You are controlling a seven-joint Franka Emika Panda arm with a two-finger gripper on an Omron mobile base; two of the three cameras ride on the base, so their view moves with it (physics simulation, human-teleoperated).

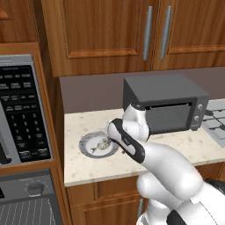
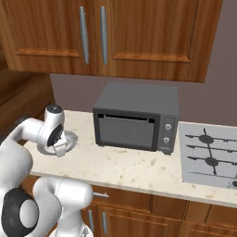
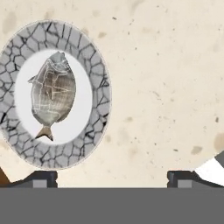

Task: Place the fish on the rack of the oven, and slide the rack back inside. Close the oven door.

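Fish (image 3: 52, 89) centred on plate (image 3: 94, 57) — jaws apart

You see a tan-grey fish (image 3: 52, 94), its plate (image 3: 94, 52) white-centred with a grey crackle rim, on a speckled cream counter (image 3: 166, 87).

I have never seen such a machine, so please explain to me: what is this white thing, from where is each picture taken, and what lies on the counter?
The white thing is a robot arm with a two-finger gripper, in a simulated kitchen. Two pictures come from cameras on its base, behind the arm to its left and right. The third looks down from a camera on the hand; the two dark tips at its bottom are the fingers, standing wide apart and holding nothing. On the pale counter lies a round grey plate with a small fish on it. Beside it stands a dark countertop oven box, and farther right a stove top. The gripper hovers above the counter, beside the plate.
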